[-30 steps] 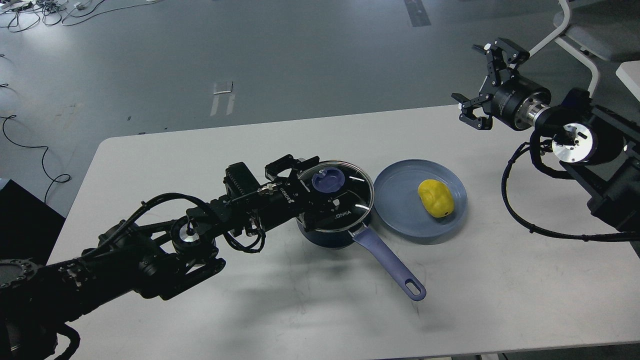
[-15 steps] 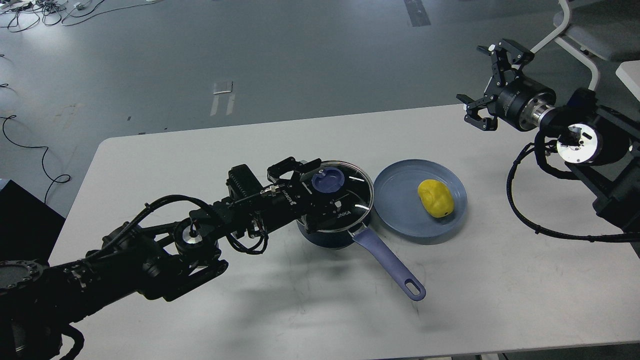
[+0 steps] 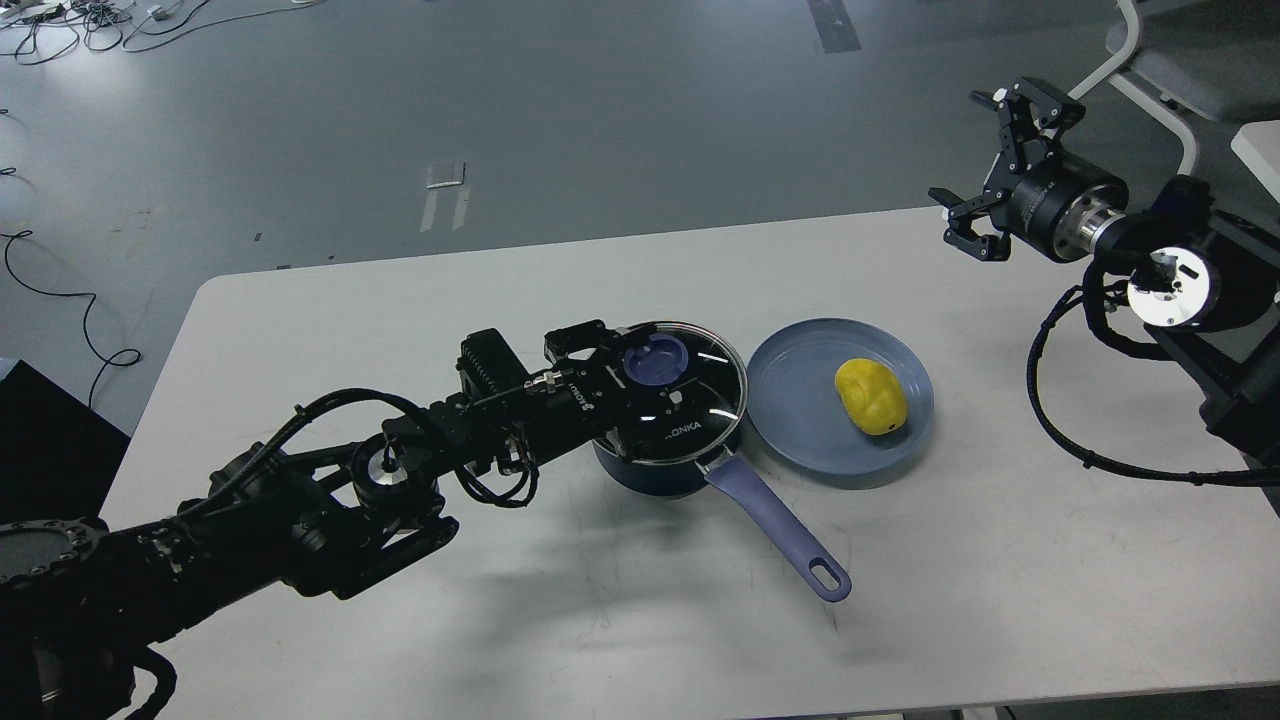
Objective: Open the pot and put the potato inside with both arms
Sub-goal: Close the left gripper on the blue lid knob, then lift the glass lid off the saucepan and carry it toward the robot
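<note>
The pot (image 3: 668, 462) stands mid-table, its glass lid (image 3: 705, 395) on it and its lavender handle (image 3: 790, 535) pointing to the front right. My left gripper (image 3: 645, 368) reaches in from the left and is open, with one finger on either side of the lid's blue knob (image 3: 655, 360), close to it. The yellow potato (image 3: 872, 396) lies on a grey-blue plate (image 3: 800, 400) just right of the pot. My right gripper (image 3: 968, 165) is open and empty, held high over the table's far right edge.
The white table (image 3: 400, 300) ends at the far side near my right gripper. A white chair frame (image 3: 1150, 90) stands behind the right arm. Cables (image 3: 60, 300) lie on the floor at the left.
My left gripper has slid a little to the right, and its fingers have drawn in around the lid's knob. My right gripper has moved right, away from the plate.
</note>
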